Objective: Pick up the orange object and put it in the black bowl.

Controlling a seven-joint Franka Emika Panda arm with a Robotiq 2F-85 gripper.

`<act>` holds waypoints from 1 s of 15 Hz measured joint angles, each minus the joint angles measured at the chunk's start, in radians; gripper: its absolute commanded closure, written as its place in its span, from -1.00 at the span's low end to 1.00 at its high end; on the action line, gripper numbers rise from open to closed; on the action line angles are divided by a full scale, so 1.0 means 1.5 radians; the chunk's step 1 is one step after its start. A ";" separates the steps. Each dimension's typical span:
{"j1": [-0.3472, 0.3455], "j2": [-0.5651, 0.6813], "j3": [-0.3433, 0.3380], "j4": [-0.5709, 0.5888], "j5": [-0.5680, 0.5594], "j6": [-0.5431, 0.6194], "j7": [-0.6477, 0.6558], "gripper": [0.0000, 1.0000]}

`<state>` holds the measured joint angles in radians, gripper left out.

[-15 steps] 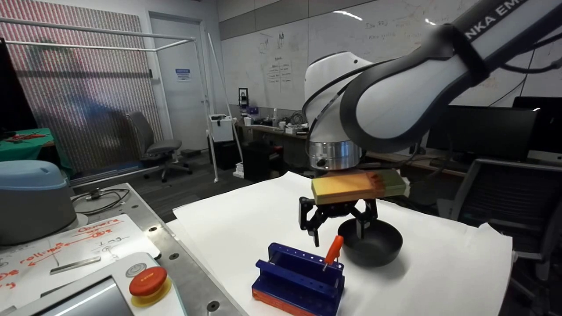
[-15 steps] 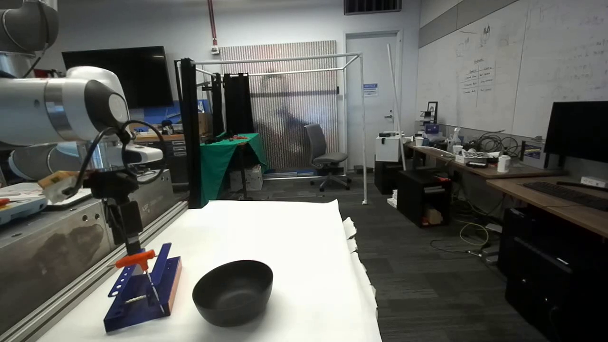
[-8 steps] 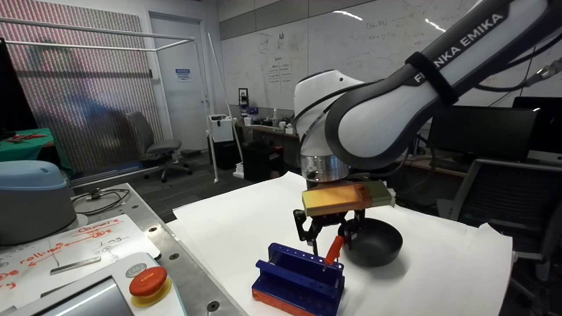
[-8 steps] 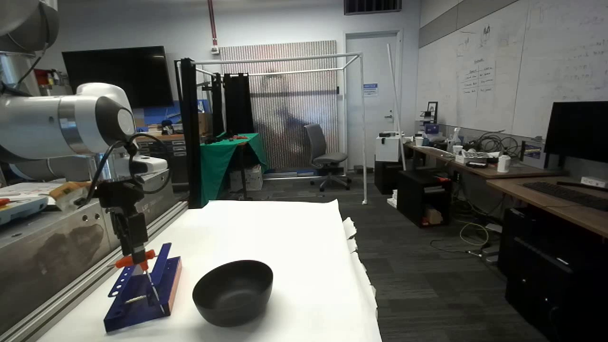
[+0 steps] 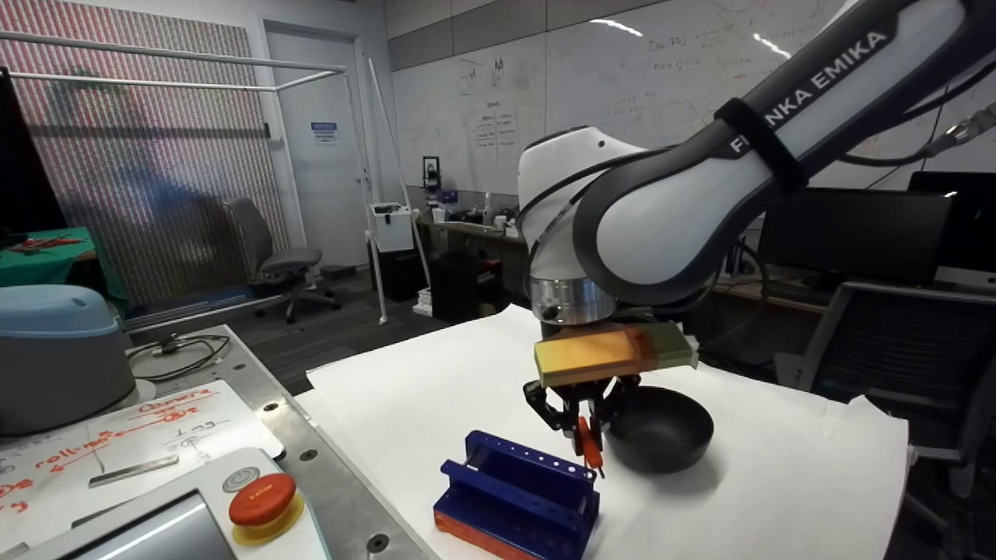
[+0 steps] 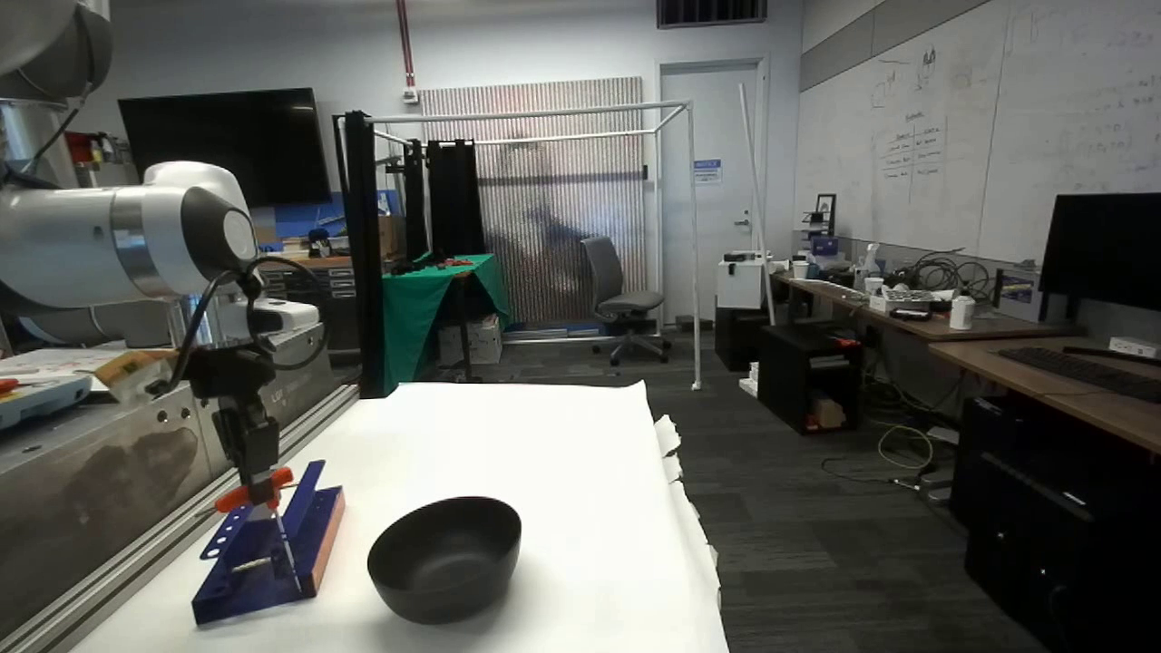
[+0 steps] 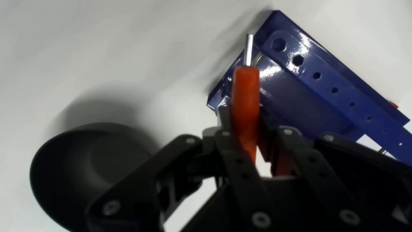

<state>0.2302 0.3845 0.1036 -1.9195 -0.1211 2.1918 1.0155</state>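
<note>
Gripper (image 7: pixel 245 118) clamps orange obj (image 7: pixel 246 87); bowl (image 6: pixel 444 564) nearby

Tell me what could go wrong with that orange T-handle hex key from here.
The gripper is closed on the orange T-handle hex key, whose shaft appears to reach down into the blue hex-key stand. Lifting could drag the stand, which has already shifted slightly. The rounded handle might twist in the grip. Once out, the shaft could knock the black bowl.
</note>
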 measured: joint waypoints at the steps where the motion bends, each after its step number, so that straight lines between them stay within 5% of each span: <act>1: 0.003 -0.006 0.000 0.000 -0.007 0.000 -0.001 0.86; 7: 0.040 -0.120 0.003 -0.041 -0.067 -0.041 0.015 0.85; 11: 0.046 -0.210 0.017 -0.060 -0.132 -0.178 0.069 0.85; 15: 0.035 -0.198 0.019 -0.062 -0.205 -0.262 0.102 0.86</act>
<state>0.2827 0.0874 0.1324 -2.0124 -0.4280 1.7992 1.1692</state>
